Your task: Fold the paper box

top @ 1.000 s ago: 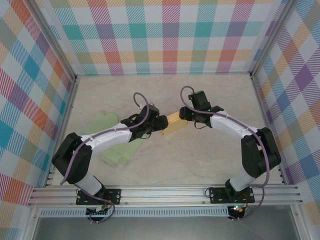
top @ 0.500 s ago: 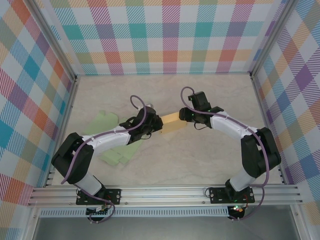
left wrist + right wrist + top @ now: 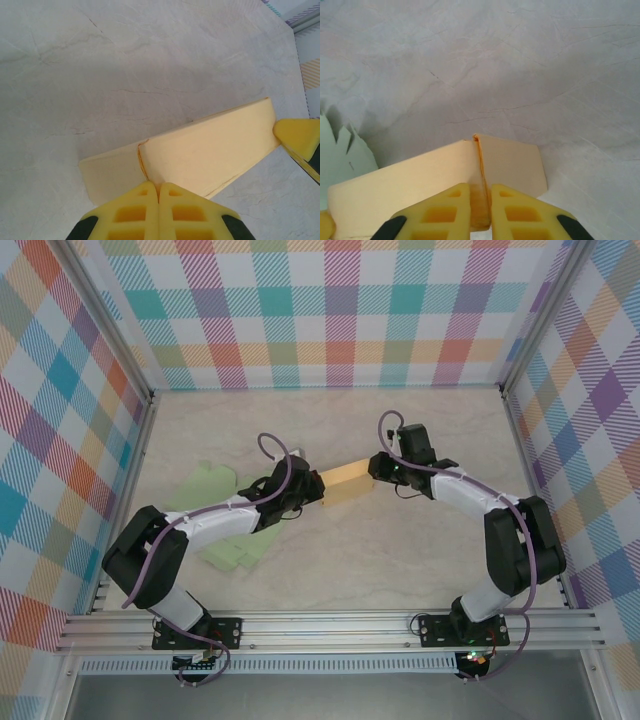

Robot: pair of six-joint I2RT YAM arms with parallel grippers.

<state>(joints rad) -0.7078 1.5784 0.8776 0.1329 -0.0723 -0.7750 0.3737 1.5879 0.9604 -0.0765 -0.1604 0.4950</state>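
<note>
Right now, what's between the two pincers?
The yellow paper box, its ends pinched by the left pincer and right pincer, seen from the top view.

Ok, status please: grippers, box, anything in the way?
Left gripper shut on paper box. Right gripper shut on its other end. Green sheets lie left, apart from box.

The paper box lies between the left tool and right tool, with sheets further left.

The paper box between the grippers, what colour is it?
The paper box is pale yellow; the left wrist view shows it best.
</note>
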